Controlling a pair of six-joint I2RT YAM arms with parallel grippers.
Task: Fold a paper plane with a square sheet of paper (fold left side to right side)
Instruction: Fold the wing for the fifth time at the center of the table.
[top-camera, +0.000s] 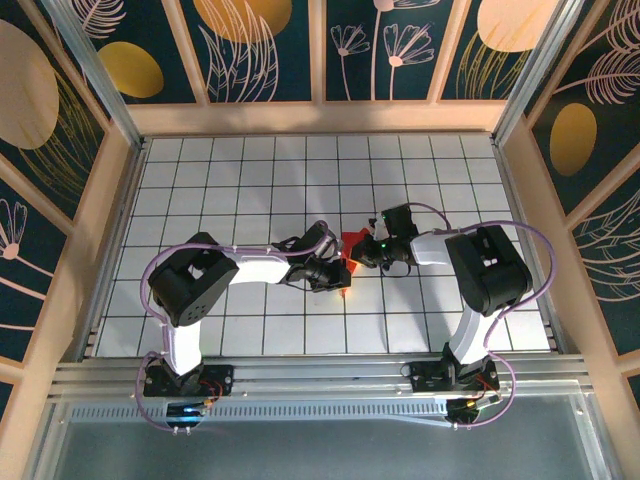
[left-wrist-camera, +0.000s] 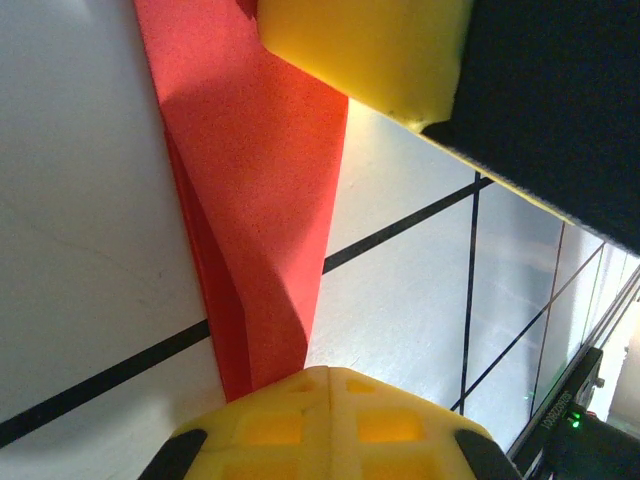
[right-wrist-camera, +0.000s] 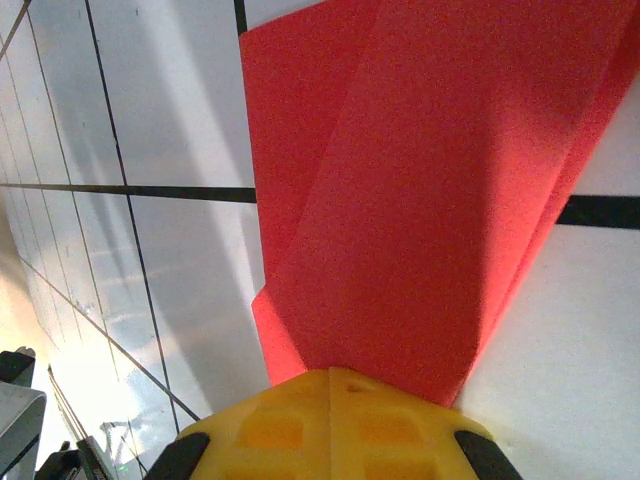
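Both arms reach to the middle of the white gridded counter (top-camera: 250, 180), where their tips meet over the red paper (top-camera: 352, 240). The left fingers (top-camera: 338, 275) come in from the left and the right fingers (top-camera: 366, 252) from the right, close together. In the left wrist view the left fingers (left-wrist-camera: 330, 400) are pressed together, yellow pads meeting with no gap. The paper (left-wrist-camera: 260, 170) runs away from their tips as a narrow folded strip lying across a black grid line (left-wrist-camera: 400, 228), and a yellow pad of the right fingers (left-wrist-camera: 370, 50) sits over its far end. In the right wrist view the right fingers (right-wrist-camera: 330, 420) are likewise closed tight. Here the paper (right-wrist-camera: 430, 180) fans out wide from their tips in overlapping layers. Whether either pair nips a layer or only presses on it, I cannot tell.
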